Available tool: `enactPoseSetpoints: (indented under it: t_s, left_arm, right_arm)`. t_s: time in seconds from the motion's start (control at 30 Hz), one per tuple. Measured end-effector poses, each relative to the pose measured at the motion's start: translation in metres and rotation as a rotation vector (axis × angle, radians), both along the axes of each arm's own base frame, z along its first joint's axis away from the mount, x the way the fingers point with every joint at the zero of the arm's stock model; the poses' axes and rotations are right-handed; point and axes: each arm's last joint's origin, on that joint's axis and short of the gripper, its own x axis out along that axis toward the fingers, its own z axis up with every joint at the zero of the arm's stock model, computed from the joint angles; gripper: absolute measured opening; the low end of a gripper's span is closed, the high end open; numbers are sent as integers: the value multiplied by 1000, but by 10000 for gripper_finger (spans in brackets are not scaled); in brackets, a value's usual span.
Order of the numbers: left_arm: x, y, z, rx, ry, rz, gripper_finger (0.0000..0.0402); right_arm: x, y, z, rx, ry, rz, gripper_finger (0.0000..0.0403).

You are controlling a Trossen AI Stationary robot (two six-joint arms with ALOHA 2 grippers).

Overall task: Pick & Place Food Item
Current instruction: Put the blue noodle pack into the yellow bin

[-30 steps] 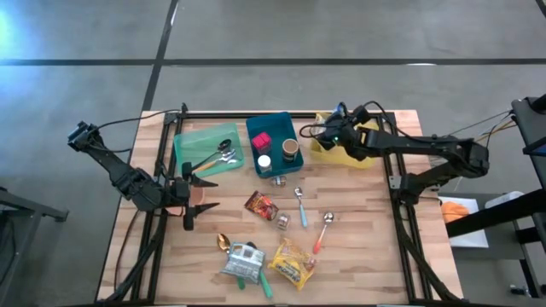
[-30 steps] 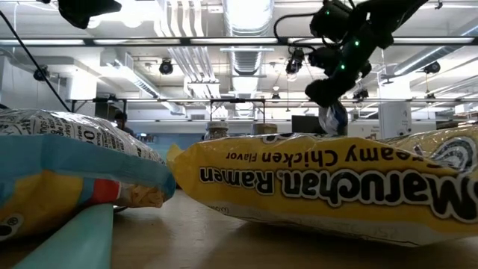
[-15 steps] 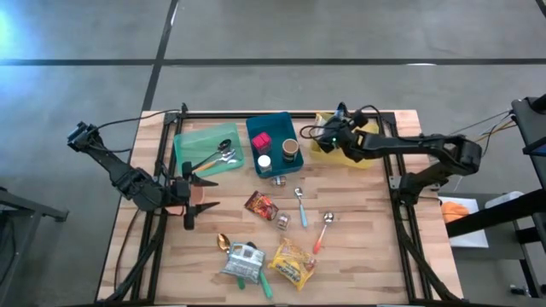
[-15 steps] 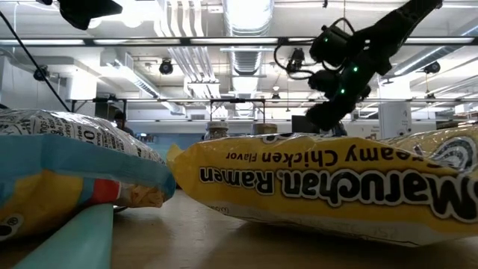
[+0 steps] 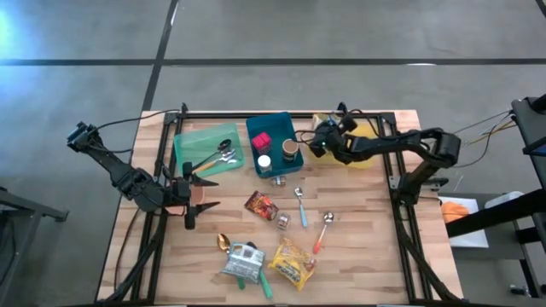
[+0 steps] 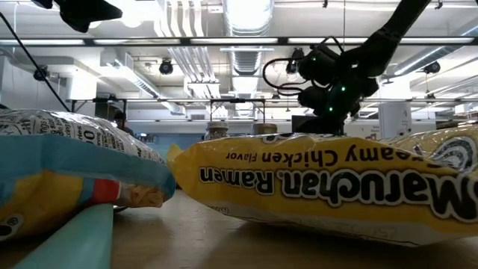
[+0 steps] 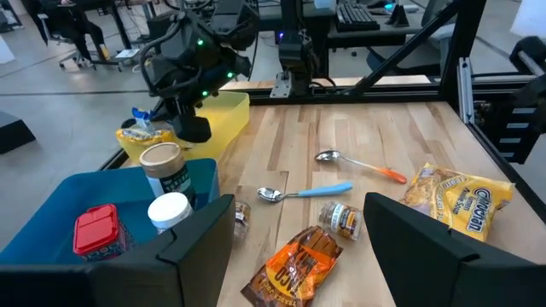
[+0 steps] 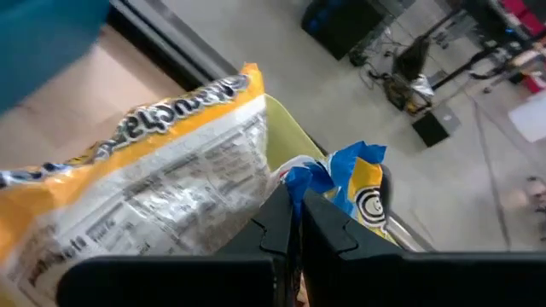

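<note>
right gripper [image 5: 317, 145] lower, behind ramen [image 6: 328, 175]

On the worktop [image 5: 367, 222] stand three bins: a green one [image 5: 183, 152], a blue one [image 5: 275, 124] and a yellow one [image 5: 365, 158]. Three spoons lie loose on the wood: one blue-handled [image 5: 300, 205], one orange-handled [image 5: 322, 230], one gold [image 5: 222, 242]. Two arms are present.

Wooden table [image 5: 367, 230], green tray [image 5: 189, 147], blue bin [image 5: 266, 126], yellow bin [image 5: 363, 159], spoons [image 5: 300, 205], snack packets [image 5: 293, 262]
</note>
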Motion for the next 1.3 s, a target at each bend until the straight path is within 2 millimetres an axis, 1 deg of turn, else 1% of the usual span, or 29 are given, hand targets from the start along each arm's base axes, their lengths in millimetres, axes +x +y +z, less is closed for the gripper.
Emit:
enactPoseSetpoints:
  t_s: [0.2,0.7,0.83,0.9,0.97,1.2,1.3]
  left_arm:
    - [0,0,0,1,0,1,266]
    - [0,0,0,1,0,0,266]
    - [0,0,0,1,-1,0,266]
    - [0,0,0,2,-1,0,266]
    - [0,0,0,0,-1,1,266]
    - [0,0,0,-4,-1,2,266]
    - [0,0,0,-4,-2,2,266]
  right_arm:
    - [0,5,10,33,-67,54,8]
    - [2,7,9,116,-126,117,8]
    - [3,7,9,159,-182,116,11]
    - [2,5,9,202,-219,127,25]
    - [2,5,8,229,-238,124,50]
    - [0,8,6,259,-235,106,166]
    - [1,10,8,265,-250,109,204]
